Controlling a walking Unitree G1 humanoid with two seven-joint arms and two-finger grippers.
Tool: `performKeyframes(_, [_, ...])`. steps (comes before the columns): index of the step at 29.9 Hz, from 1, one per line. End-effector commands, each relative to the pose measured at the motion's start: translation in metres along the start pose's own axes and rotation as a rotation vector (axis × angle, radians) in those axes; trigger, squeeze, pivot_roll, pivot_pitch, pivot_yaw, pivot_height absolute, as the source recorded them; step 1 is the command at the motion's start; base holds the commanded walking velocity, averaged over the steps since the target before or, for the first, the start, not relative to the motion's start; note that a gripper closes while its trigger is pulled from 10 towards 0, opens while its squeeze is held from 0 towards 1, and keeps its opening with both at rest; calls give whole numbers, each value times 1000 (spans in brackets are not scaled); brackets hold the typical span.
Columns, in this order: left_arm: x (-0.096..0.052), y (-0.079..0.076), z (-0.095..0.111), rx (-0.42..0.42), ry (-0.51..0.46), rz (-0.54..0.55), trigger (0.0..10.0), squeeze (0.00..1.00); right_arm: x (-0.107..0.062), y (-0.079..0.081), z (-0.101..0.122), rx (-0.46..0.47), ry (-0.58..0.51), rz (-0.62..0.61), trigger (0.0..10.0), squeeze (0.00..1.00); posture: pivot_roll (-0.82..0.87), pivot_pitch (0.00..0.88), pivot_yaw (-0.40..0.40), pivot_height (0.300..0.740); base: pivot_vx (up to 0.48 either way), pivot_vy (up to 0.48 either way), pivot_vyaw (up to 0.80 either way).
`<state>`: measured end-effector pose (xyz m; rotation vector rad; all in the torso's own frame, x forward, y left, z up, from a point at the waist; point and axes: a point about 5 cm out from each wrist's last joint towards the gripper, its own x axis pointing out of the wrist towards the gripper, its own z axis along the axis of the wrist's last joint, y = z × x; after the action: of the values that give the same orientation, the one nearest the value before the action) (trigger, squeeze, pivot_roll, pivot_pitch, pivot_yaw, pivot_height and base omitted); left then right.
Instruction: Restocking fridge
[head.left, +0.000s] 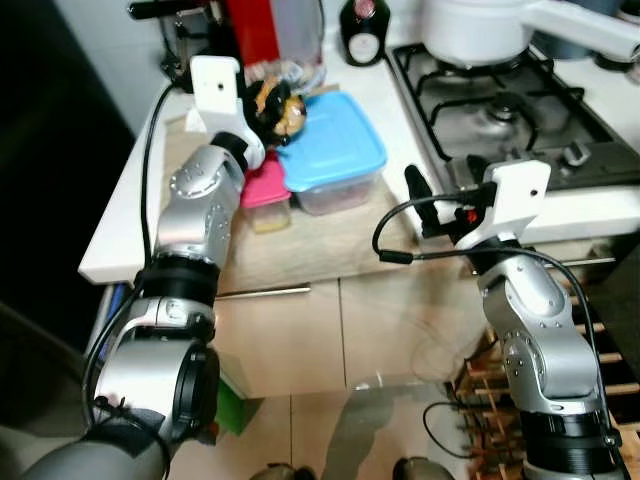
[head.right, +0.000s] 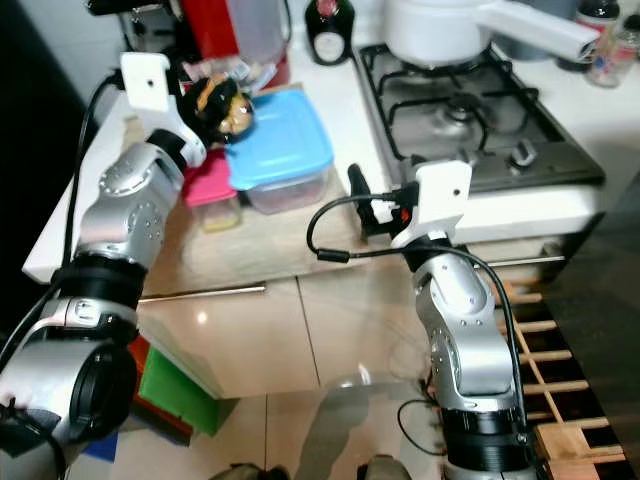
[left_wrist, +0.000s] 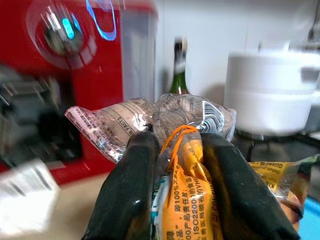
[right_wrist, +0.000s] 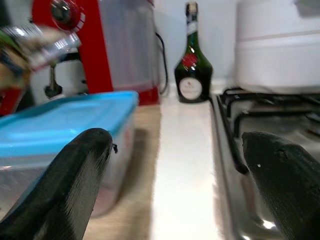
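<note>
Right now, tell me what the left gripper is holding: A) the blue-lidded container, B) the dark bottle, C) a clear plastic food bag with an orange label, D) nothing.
C: in the left wrist view the left gripper has both black fingers pinched on the crinkled plastic food bag, clear of the blue-lidded container.

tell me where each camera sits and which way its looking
Left eye, right eye: head, looking down at the counter; both silver arms show.
Left wrist: along the left gripper, shut on a snack bag.
Right wrist: along the open right gripper toward a dark bottle.
Shared: blue-lidded container, white pot.
</note>
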<state>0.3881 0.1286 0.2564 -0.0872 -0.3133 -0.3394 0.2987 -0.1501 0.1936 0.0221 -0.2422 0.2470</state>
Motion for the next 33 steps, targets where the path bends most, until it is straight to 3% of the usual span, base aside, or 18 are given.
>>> performKeyframes(1, [1,-5,6,30,-21,-5,10000,0,4,2,3,-6,-26,-6,10000,0,-142,1,95,740,0,0,0])
performKeyframes(12, [-7,-10,11,59,-66,3,10000,0,1,-14,19,-84,-138,-174,10000,0,-149,6,103,740,0,0,0])
performKeyframes(13, [-11,-9,14,72,-85,31,10000,0,-4,-19,29,-122,-194,-228,10000,0,-149,7,102,740,0,0,0])
performKeyframes(17, [-19,-13,19,141,-128,36,10000,0,-9,-19,36,-140,-239,-258,10000,0,-150,11,100,740,0,0,0])
performKeyframes(27, [-24,-23,17,178,-135,45,10000,0,-6,-16,25,-149,-208,-256,10000,0,-143,8,86,740,0,0,0])
performKeyframes(33, [-25,-21,15,190,-133,57,10000,0,-4,-14,21,-149,-194,-245,10000,0,-147,8,83,740,-314,0,0])
